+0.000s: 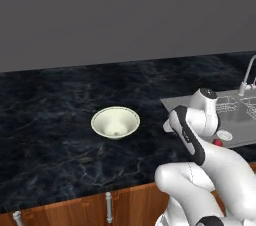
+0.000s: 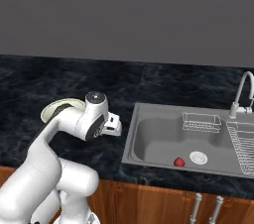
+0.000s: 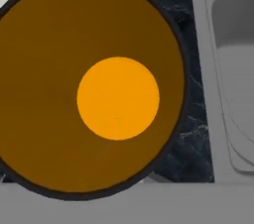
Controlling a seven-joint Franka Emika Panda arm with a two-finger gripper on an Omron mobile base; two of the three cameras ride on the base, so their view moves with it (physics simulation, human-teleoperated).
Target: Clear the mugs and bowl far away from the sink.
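The dark mug (image 3: 118,98) is very close in the hand view, seen from above, with a thin black rim and an orange inside. Its lower rim lies where my fingertips rise, and my gripper (image 2: 115,130) is outside that rim. My own arm hides the mug in both base views. The hand hangs over the dark counter between the bowl and the sink. The cream bowl (image 1: 115,122) stands upright to the left of the hand, and its edge shows behind my arm (image 2: 55,107). The grey steel sink (image 2: 130,141) lies just to the right of the hand.
A small red thing (image 2: 179,161) lies in the basin beside the round drain (image 2: 198,157). A wire basket (image 2: 201,121), a ribbed draining rack (image 2: 243,148) and a faucet (image 2: 240,94) sit at the sink's far and right sides. Black marble counter (image 1: 50,135) stretches left of the bowl.
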